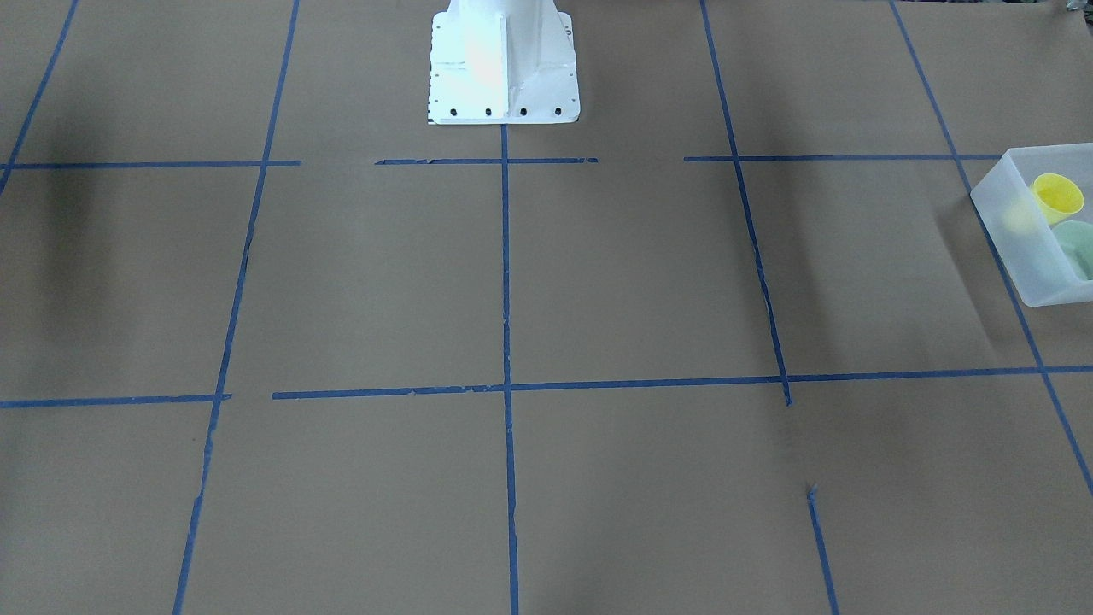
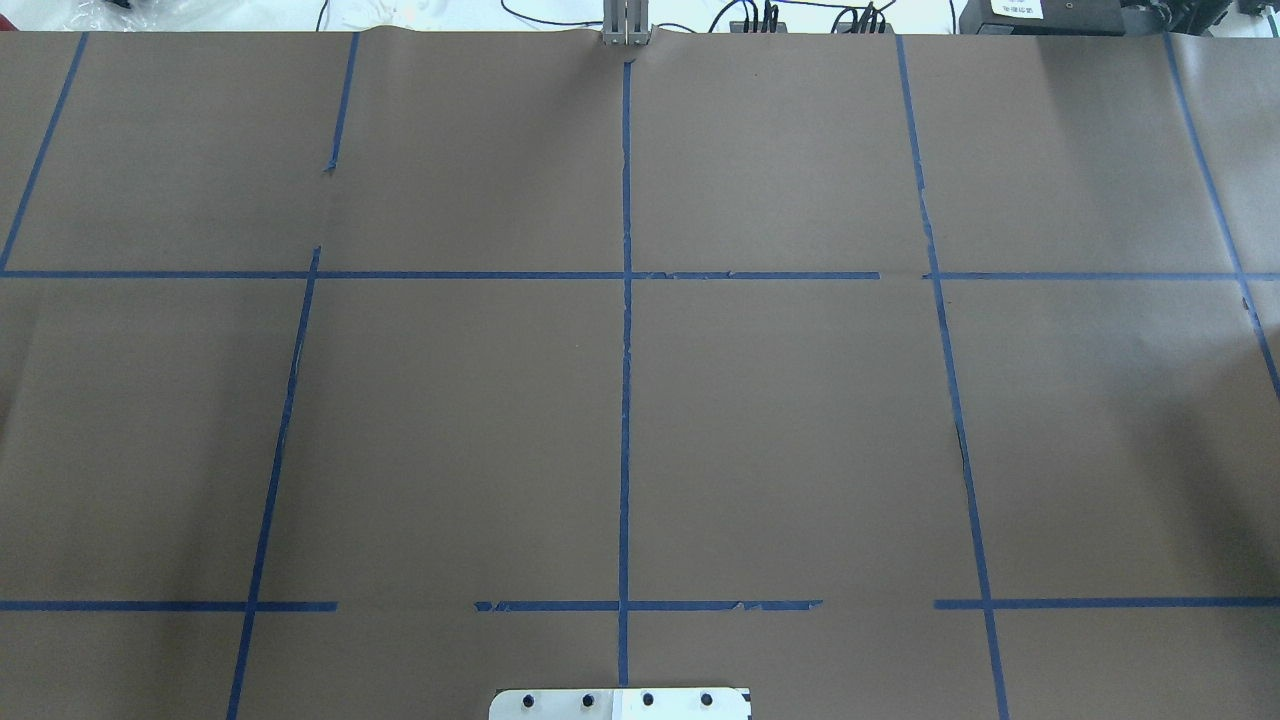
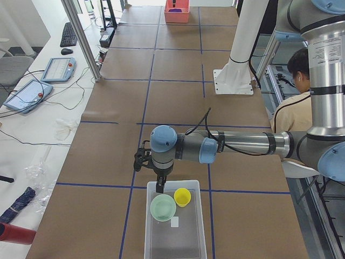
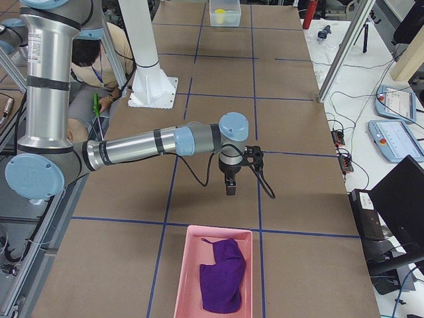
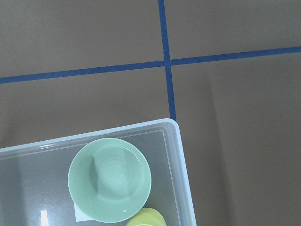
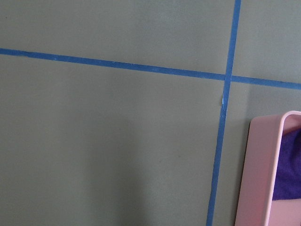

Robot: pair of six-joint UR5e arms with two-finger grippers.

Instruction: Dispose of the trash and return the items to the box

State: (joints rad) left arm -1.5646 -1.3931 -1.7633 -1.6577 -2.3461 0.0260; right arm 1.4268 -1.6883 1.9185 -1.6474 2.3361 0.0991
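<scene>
The translucent white box (image 3: 175,245) sits at the table's end on my left. It holds the pale mint-green bowl (image 3: 163,208) and the yellow cup (image 3: 182,197) side by side. They also show in the left wrist view, bowl (image 5: 109,179), cup (image 5: 146,218) and box rim (image 5: 184,169), and at the front-facing view's right edge, box (image 1: 1016,256), cup (image 1: 1057,196), bowl (image 1: 1078,243). My left gripper (image 3: 160,188) hangs over the box's inner rim. My right gripper (image 4: 230,189) hangs above bare table short of the pink bin. I cannot tell whether either is open or shut.
A pink bin (image 4: 189,278) holding a purple cloth (image 4: 222,275) stands at the table's end on my right; its corner (image 6: 261,174) shows in the right wrist view. The white pedestal (image 1: 504,68) stands at the table's edge. A person (image 3: 296,102) sits behind the robot.
</scene>
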